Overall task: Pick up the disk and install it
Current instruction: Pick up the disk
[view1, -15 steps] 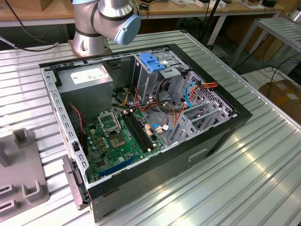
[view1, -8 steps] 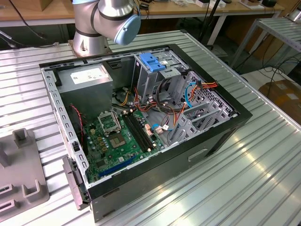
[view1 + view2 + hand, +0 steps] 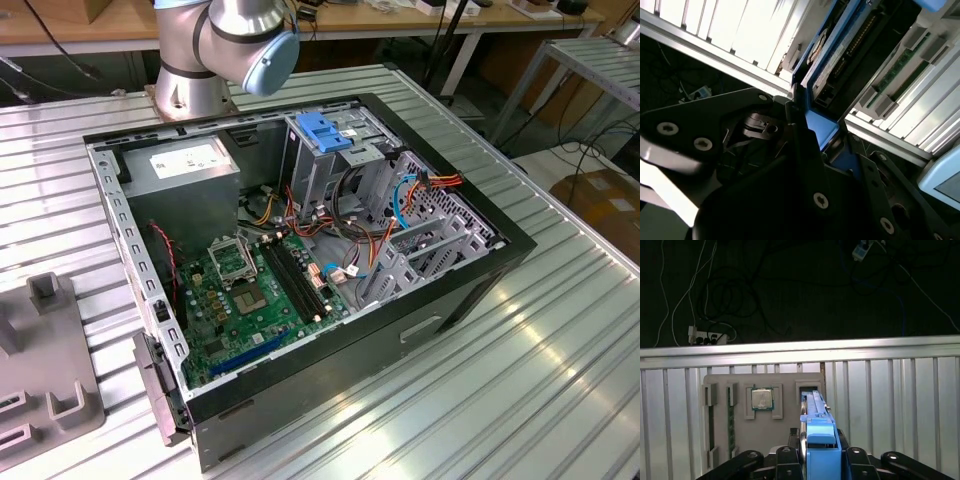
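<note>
Light-blue plastic edged the flat, rectangular silver-grey metal disk, which was seen edge-on in the first wrist view. It was clamped between the matte black fingers of the gripper, closed against its bracket. Its long axis ran straight away from the gripper toward a rectangular slot in a flat grey moulded tray; whether the far end sat in that slot could not be told. A white printed label was shown on the disk's broad face in the second wrist view. The tray was laid on a ribbed aluminium desk and held a square silver processor chip and a thin green memory stick. An open black metal computer case with a green motherboard was set on the desk.
</note>
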